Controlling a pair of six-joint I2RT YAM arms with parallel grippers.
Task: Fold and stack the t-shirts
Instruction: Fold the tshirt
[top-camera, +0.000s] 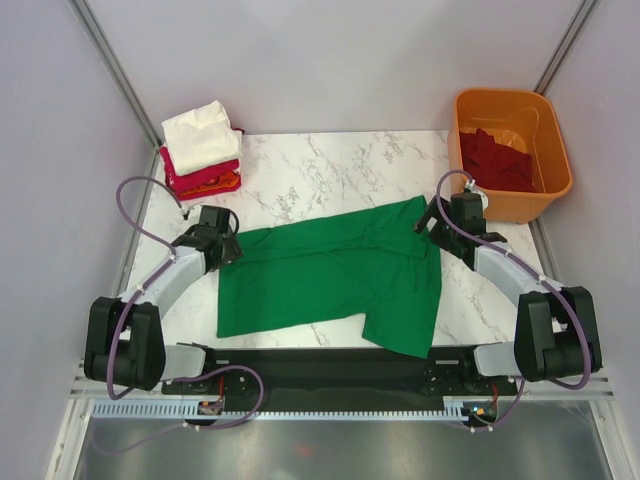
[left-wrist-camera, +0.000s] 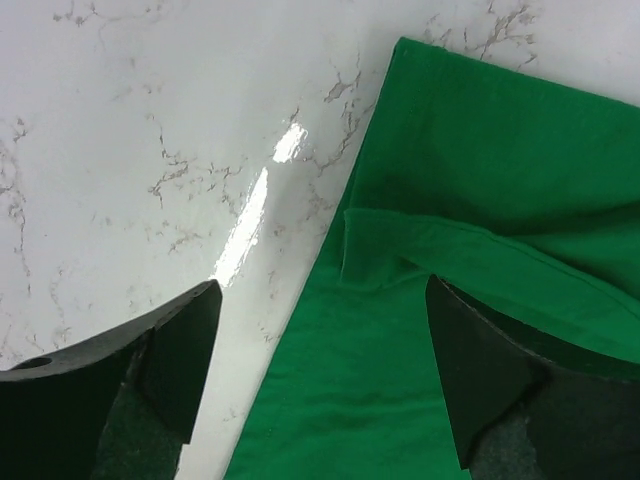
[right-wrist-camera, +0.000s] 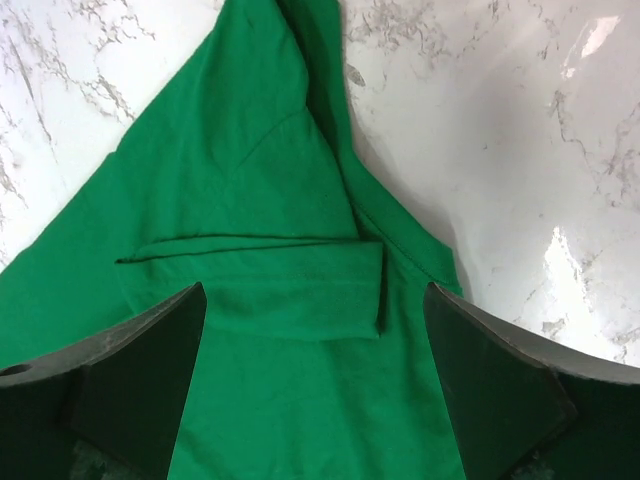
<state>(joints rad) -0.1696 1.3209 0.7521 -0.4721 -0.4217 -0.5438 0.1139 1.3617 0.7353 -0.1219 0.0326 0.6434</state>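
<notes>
A bright green t-shirt (top-camera: 330, 275) lies spread across the middle of the marble table, its right side hanging toward the near edge. My left gripper (top-camera: 228, 243) stands open over the shirt's left edge (left-wrist-camera: 330, 340), jaws wide apart with cloth and bare marble beneath them. Above the shirt's far right corner (right-wrist-camera: 300, 300), my right gripper (top-camera: 432, 222) is open too, nothing pinched between its fingers (right-wrist-camera: 140, 370). A stack of folded t-shirts (top-camera: 203, 150), cream-white on top of red and orange, sits at the far left corner. A dark maroon t-shirt (top-camera: 495, 160) lies in the tub.
The orange plastic tub (top-camera: 555, 150) stands at the far right corner, just behind my right arm. Grey walls and metal posts close in the table on the left, right and back. Bare marble (top-camera: 330, 170) shows between the stack and the tub.
</notes>
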